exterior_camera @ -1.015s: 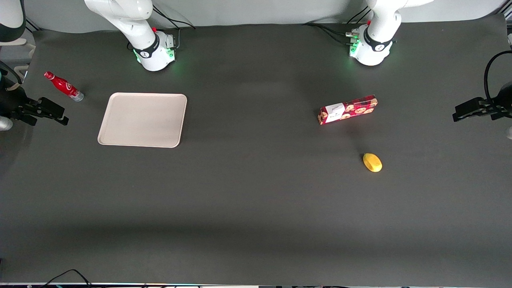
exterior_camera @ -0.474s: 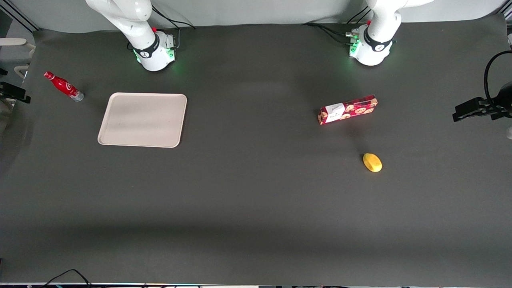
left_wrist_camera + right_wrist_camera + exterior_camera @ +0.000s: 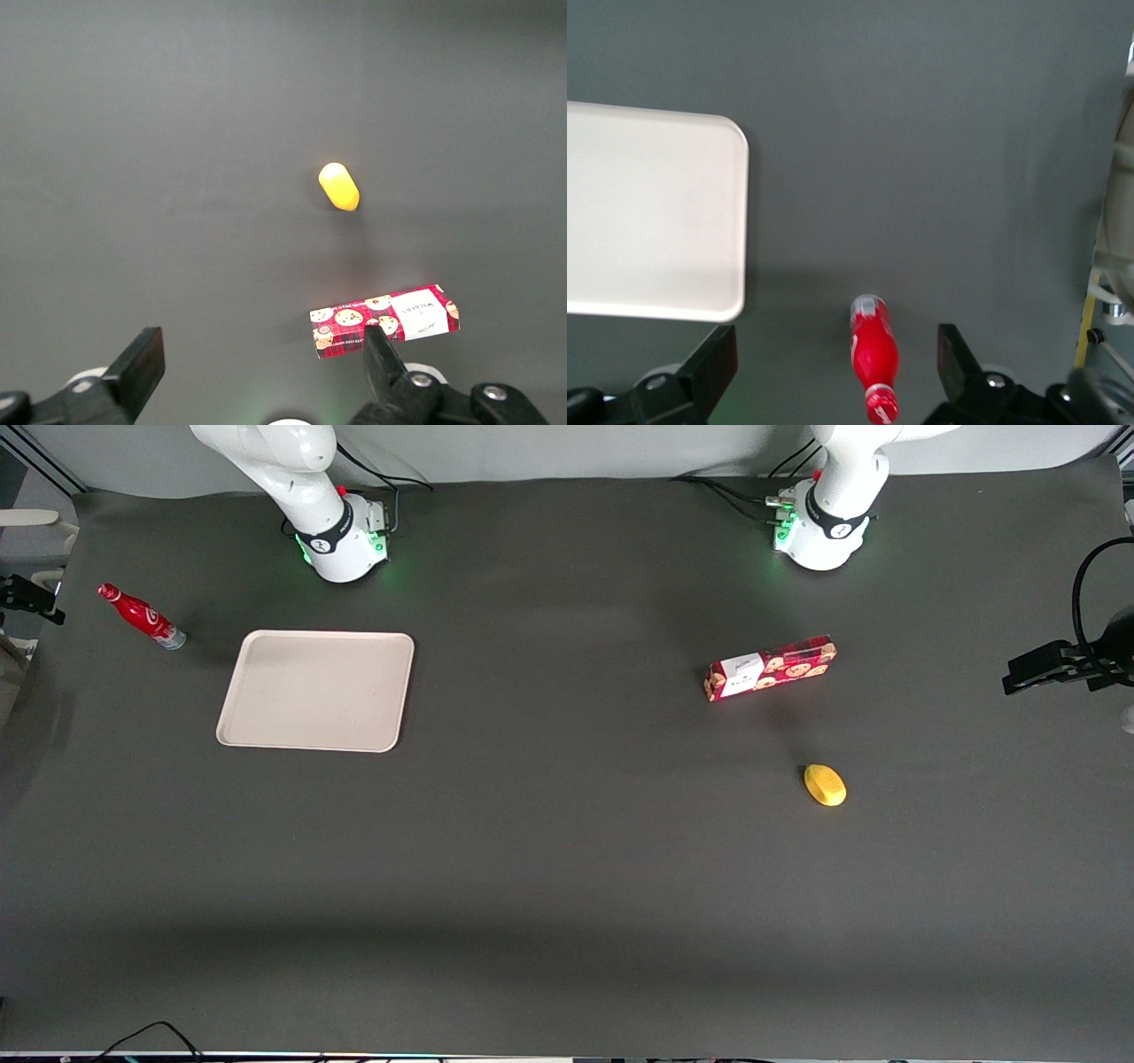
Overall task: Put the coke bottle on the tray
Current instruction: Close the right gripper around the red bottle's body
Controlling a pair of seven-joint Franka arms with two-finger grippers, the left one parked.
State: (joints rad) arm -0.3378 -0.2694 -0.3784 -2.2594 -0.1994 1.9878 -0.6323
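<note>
Red slim coke bottle (image 3: 873,356) with silvery base lies flat on the dark table (image 3: 567,868) near the beige rectangular tray (image 3: 647,221), tool (image 3: 833,372) spread wide above it; looks light, rigid, slick and roll-prone, so grip mid-body across the width.

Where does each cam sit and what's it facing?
Front: high above the table, facing both arm bases; sees bottle, tray.
Right wrist: looks down past the open claw at the same bottle and tray.
Left wrist: looks down at cookie box and yellow fruit, both also in front view.
</note>
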